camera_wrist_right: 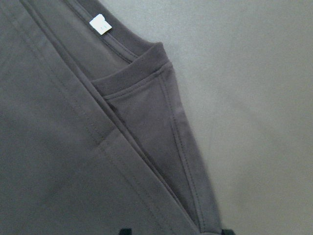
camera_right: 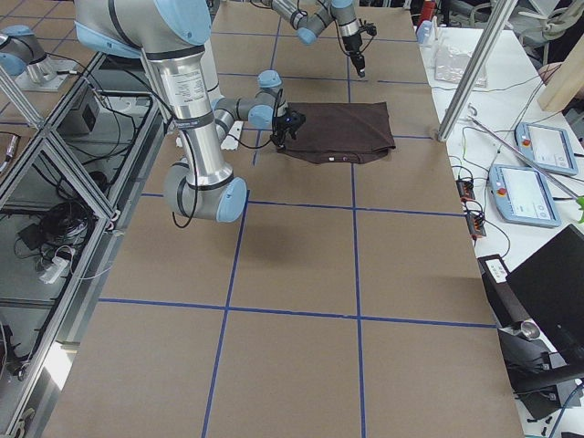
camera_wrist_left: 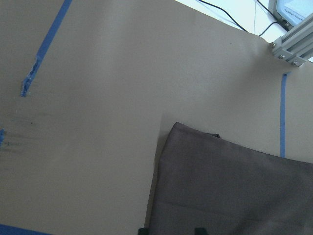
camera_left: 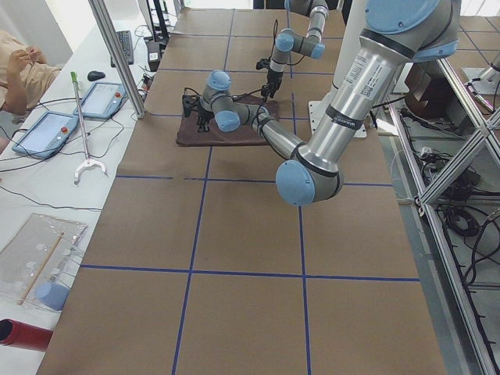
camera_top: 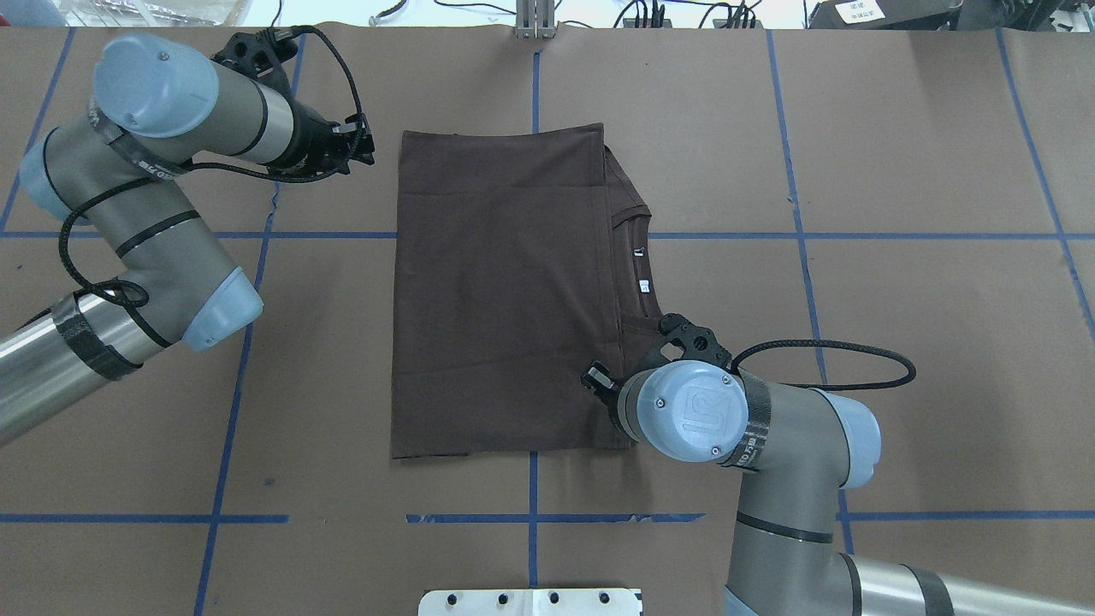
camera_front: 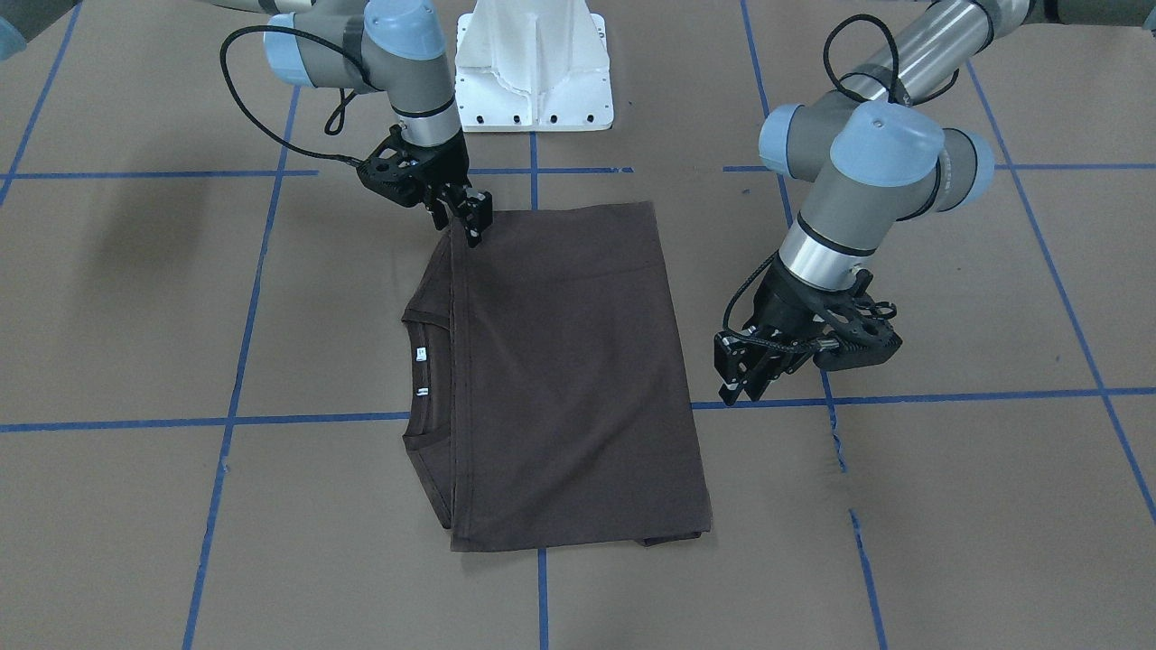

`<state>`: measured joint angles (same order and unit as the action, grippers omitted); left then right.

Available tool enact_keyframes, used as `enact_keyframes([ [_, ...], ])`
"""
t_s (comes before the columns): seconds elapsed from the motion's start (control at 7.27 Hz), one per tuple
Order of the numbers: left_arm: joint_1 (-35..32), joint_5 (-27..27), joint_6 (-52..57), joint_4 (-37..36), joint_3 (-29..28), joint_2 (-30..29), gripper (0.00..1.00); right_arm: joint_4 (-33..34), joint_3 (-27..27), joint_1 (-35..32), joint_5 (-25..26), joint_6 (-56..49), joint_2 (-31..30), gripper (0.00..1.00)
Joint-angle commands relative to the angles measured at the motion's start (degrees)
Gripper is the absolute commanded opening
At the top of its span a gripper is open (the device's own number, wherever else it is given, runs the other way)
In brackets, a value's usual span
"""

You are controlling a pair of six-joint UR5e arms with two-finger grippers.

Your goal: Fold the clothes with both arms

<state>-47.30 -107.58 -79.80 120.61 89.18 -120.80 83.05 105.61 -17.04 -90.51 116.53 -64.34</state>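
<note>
The dark brown T-shirt lies flat on the table, folded into a rectangle. Its ribbed collar and white neck tags show on my right side. My right gripper hangs open over the shirt's near right corner. In the right wrist view the shoulder edge lies between the tips. My left gripper is open beside the shirt's far left corner, holding nothing. The left wrist view shows that corner flat on the paper.
Brown paper with blue tape lines covers the table. The white pedestal base stands at the robot's edge. Beyond the far edge are an aluminium post, tablets and a person's hand.
</note>
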Motion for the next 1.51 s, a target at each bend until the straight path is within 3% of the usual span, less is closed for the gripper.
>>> enact_keyframes([
  [0.0,-0.08,0.09,0.0,0.06,0.2,0.66,0.42,1.41,0.21,1.65,-0.1,0.01,0.09,0.66],
  [1.37,-0.08,0.09,0.09,0.06,0.64,1.18,0.42,1.5,-2.51,1.13,-0.1,-0.95,0.7,0.59],
])
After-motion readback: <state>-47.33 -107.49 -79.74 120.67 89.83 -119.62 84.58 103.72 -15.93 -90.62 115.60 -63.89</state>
